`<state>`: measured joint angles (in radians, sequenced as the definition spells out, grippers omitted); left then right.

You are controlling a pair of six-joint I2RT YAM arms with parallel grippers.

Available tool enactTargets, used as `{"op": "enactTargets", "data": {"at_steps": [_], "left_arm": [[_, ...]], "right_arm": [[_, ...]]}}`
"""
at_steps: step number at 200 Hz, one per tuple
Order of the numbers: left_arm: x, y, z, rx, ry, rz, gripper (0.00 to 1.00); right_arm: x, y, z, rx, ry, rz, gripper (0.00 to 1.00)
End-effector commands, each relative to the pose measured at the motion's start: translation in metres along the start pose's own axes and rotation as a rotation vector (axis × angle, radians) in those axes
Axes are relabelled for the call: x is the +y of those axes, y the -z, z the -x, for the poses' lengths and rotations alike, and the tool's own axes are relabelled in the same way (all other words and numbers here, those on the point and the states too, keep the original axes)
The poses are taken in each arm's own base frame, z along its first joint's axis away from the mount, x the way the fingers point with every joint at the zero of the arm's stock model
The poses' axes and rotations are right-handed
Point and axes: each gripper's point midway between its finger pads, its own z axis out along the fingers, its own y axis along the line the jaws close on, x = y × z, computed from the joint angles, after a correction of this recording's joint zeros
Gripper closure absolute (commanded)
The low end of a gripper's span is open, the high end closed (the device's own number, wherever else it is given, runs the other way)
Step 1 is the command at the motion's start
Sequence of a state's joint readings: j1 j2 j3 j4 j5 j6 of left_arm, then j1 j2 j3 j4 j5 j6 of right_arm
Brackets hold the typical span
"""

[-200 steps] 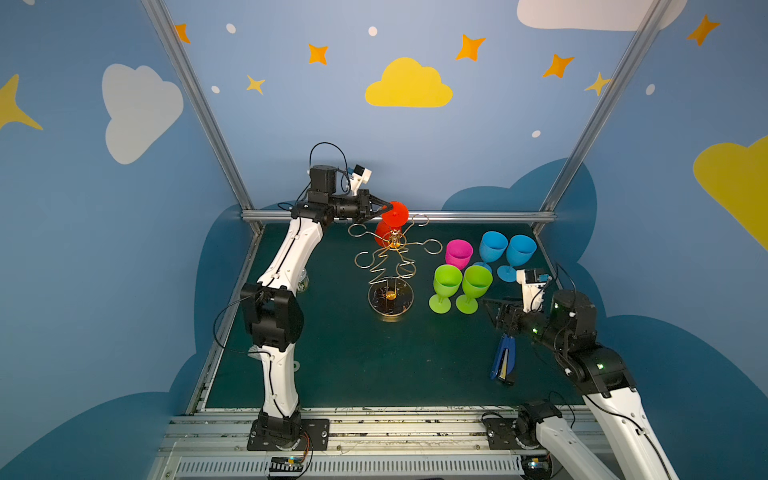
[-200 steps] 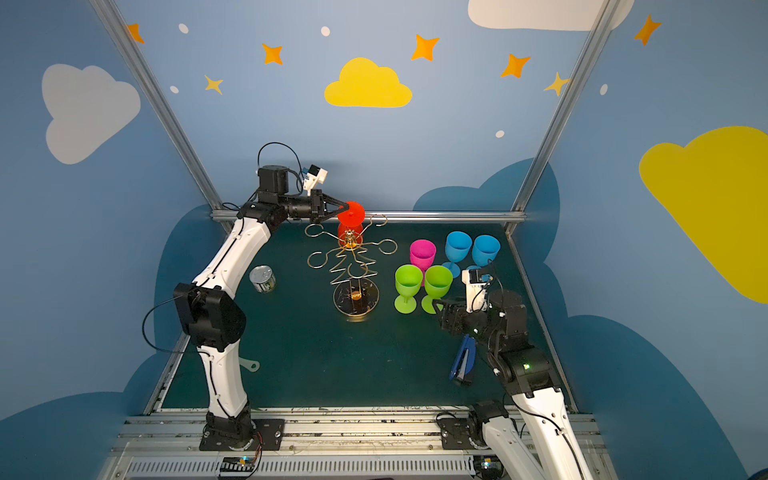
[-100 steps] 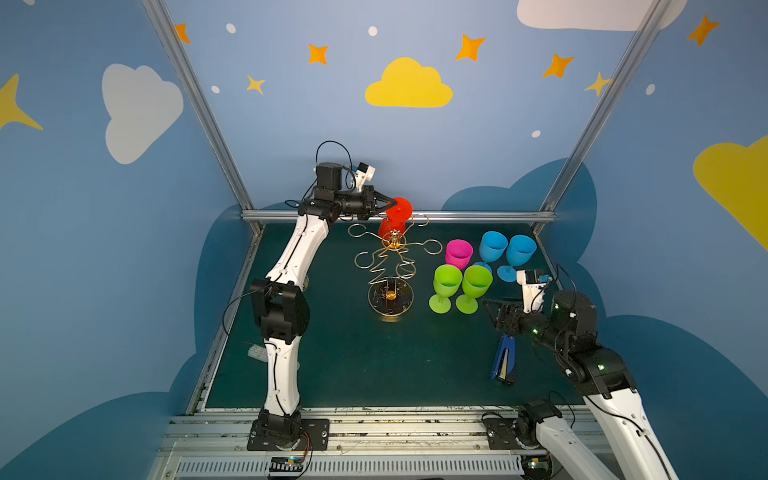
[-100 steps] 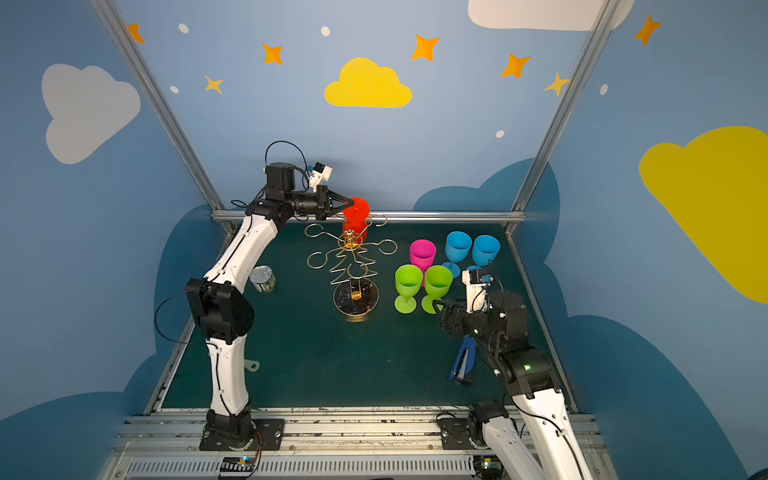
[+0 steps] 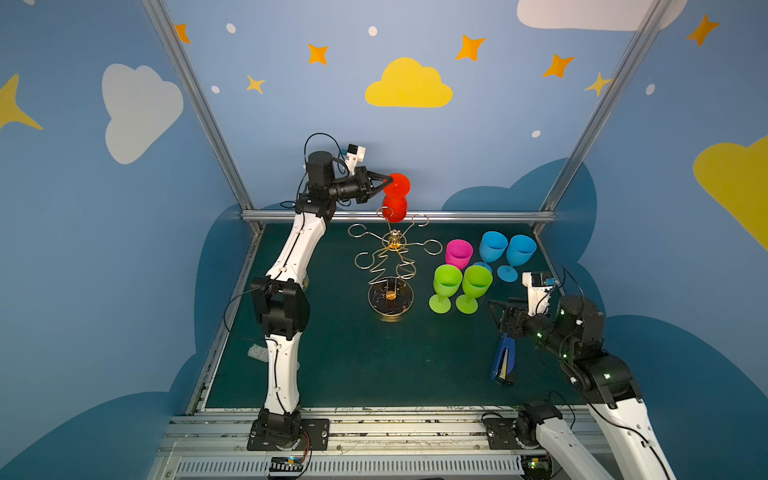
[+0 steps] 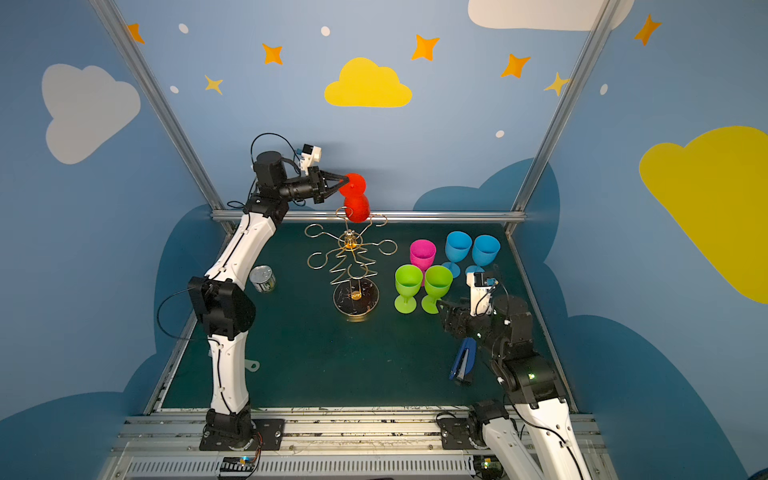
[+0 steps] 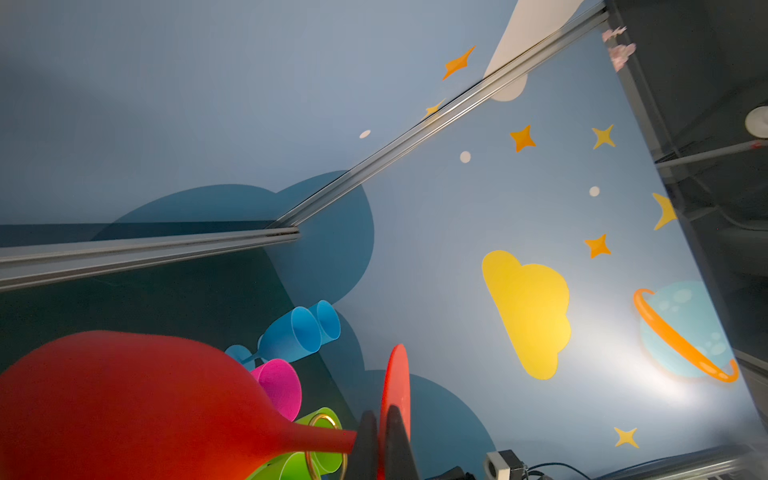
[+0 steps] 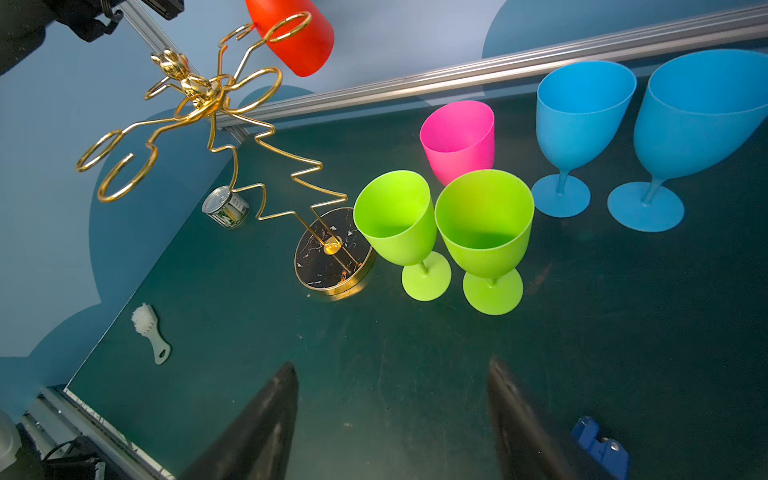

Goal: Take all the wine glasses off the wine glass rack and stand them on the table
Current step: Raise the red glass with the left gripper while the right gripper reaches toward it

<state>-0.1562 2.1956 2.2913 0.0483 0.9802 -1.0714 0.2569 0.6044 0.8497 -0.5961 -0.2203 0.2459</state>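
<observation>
**Red glass pinched by the stem, up at the rack's back arm**

So the left gripper (image 5: pixel 388 181) was clamped tight on the red wine glass (image 5: pixel 395 206), right on the stem under its foot. The glass was upside down, bowl hanging low. In the left wrist view the stem crossed one gold loop of the wine glass rack (image 5: pixel 392 246); couldn't tell if it was threaded through or just in front. The rack stood mid-bench (image 5: pixel 353 365) on its round base. The right gripper (image 8: pixel 392 363) hovered low over the bench, jaws apart, gripping nothing, near the green glasses (image 8: pixel 484 232), with the pink glass (image 8: pixel 457 141) and blue glasses (image 8: pixel 582 112) beyond.
</observation>
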Motion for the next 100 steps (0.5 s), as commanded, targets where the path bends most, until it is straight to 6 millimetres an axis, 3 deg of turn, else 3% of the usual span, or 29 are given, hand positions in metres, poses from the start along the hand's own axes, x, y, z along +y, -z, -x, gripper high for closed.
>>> {"op": "enactTargets", "data": {"at_steps": [1, 40, 100], "left_arm": [[-0.027, 0.022, 0.026, -0.071, -0.012, -0.106, 0.96], [-0.069, 0.055, 0.047, -0.142, -0.037, -0.191, 0.96], [-0.141, 0.09, 0.055, -0.191, -0.045, -0.362, 0.96]], "right_arm": [[0.005, 0.011, 0.016, -0.051, 0.038, -0.001, 0.29], [-0.001, 0.023, 0.031, -0.094, 0.125, -0.066, 0.28], [0.026, 0.042, 0.074, -0.244, 0.256, 0.013, 0.27]]}}
